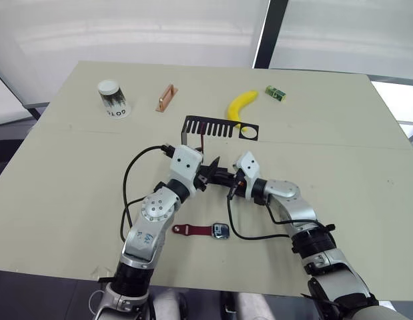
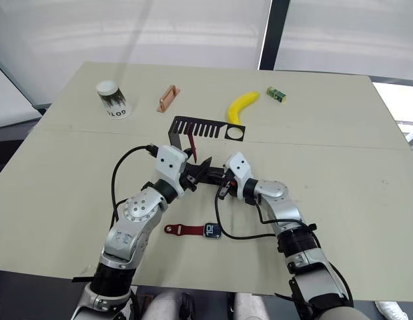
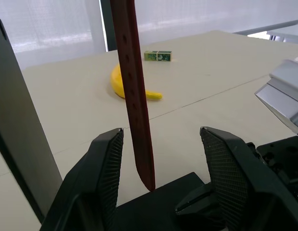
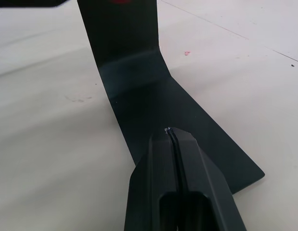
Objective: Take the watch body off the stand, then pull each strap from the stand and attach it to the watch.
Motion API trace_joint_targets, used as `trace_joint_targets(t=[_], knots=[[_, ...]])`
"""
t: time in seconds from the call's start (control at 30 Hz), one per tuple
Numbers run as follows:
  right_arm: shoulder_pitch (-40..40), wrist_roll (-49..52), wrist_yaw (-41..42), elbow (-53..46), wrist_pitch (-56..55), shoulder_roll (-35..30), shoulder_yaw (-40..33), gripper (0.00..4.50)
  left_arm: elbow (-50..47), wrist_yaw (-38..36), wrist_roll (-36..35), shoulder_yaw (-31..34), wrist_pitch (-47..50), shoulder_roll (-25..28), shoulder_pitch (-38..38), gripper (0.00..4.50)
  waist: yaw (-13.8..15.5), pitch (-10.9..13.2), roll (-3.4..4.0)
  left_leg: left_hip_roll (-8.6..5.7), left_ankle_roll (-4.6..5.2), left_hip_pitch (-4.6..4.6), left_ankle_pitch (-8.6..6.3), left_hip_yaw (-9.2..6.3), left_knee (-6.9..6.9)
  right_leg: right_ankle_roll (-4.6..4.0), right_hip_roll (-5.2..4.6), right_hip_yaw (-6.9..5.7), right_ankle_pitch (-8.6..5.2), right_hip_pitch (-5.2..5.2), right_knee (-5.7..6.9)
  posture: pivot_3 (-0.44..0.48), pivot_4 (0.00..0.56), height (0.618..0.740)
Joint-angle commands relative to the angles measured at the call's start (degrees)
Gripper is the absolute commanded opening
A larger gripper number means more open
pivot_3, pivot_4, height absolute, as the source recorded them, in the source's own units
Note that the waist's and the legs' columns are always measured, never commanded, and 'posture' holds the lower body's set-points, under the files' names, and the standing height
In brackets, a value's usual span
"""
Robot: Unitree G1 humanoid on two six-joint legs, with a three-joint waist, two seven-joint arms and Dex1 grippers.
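The black stand [image 1: 219, 128] sits mid-table. From its slotted top arm hangs one maroon strap [image 3: 136, 106], the one with a row of holes. It dangles between the fingers [image 3: 109, 166] of my open left gripper [image 3: 161, 139], touching neither. My right gripper [image 4: 172, 137] is shut with nothing in it, and its tips rest on the stand's flat base [image 4: 153, 96]. The watch body [image 1: 221, 231] lies on the table near the front edge, screen up. The other maroon strap [image 1: 191, 230] is joined to its left side.
At the back of the table are a paper cup [image 1: 113, 99], a copper-coloured block [image 1: 166, 98], a banana [image 1: 241, 105] and a small green box [image 1: 275, 93]. Black cables loop off both wrists over the table in front of the stand.
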Motion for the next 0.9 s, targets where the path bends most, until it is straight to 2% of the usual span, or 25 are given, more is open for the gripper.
trace_joint_targets(t=[0.03, 0.07, 0.17, 0.3, 0.33, 0.9], knots=[[1.52, -0.82, 0.93, 0.11, 1.29, 0.11, 0.93, 0.0, -0.46, -0.08, 0.59, -0.08, -2.16, -0.37, -0.87, 2.75, 0.01, 0.0, 0.0, 0.0, 0.0, 0.0, 0.0, 0.0, 0.0, 0.0, 0.0, 0.0, 0.0, 0.0, 0.0, 0.0, 0.15, 0.725], [1.6, -0.83, 0.99, 0.13, 1.23, 0.09, 1.01, 0.0, -0.06, 0.07, 0.84, -0.05, -2.93, -0.41, -1.1, 2.75, 0.02, 0.0, 0.0, 0.0, 0.0, 0.0, 0.0, 0.0, 0.0, 0.0, 0.0, 0.0, 0.0, -0.01, 0.0, 0.0, 0.15, 0.725], [1.86, -0.84, 1.11, 0.08, 1.2, 0.07, 1.14, 0.0, 0.99, 0.28, 0.91, 0.28, -4.1, -0.61, -1.63, 2.07, 0.08, 0.0, 0.0, 0.0, 0.0, 0.0, 0.0, 0.0, 0.0, 0.0, -0.01, 0.0, 0.0, 0.0, 0.0, 0.0, 0.15, 0.725], [2.06, -0.83, 1.19, -0.42, 1.47, 0.14, 1.37, 0.0, 1.75, 0.7, 0.96, 0.68, -6.43, -1.02, -2.14, 0.28, 0.06, 0.0, 0.0, 0.0, 0.0, -0.01, 0.0, 0.0, 0.0, 0.0, -0.01, -0.01, 0.0, -0.01, -0.01, 0.0, 0.15, 0.725], [2.11, -0.83, 1.22, -0.58, 1.58, 0.16, 1.45, 0.0, 1.92, 0.7, 1.06, 0.69, -6.65, -0.98, -2.26, 0.04, 0.06, 0.0, 0.0, 0.0, 0.0, -0.01, 0.0, 0.0, 0.0, 0.0, -0.01, -0.01, 0.0, -0.01, -0.01, 0.0, 0.15, 0.725], [2.83, -1.14, 1.15, -1.49, 2.81, -0.18, 2.08, 0.0, 1.01, -2.08, -0.45, 1.65, -12.57, 0.34, -1.19, 0.04, 0.05, 0.0, 0.0, 0.01, 0.0, 0.0, 0.0, 0.0, 0.0, 0.0, -0.01, -0.02, 0.0, 0.0, -0.01, 0.0, 0.15, 0.725]])
